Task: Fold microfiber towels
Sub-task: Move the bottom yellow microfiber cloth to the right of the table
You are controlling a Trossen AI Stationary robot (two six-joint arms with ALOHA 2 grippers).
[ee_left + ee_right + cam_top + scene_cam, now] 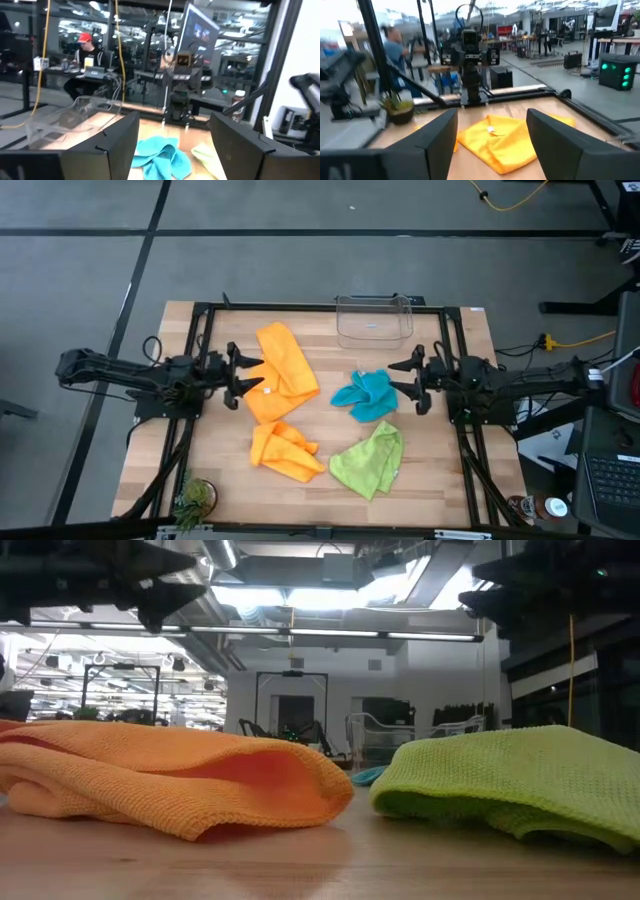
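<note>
While both arms are hovering with fingers spread, the left gripper (243, 376) is beside the larger orange towel (283, 370) at centre-left; the right gripper (405, 380) is flanking the teal towel (366, 394). Pinching one corner cleanly should be yielding a flatter fold.

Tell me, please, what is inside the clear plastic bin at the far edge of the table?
The clear plastic bin looks empty: through its walls only the wooden table shows. All four towels lie outside it, the teal-blue towel nearest. Nothing covers its inside.
</note>
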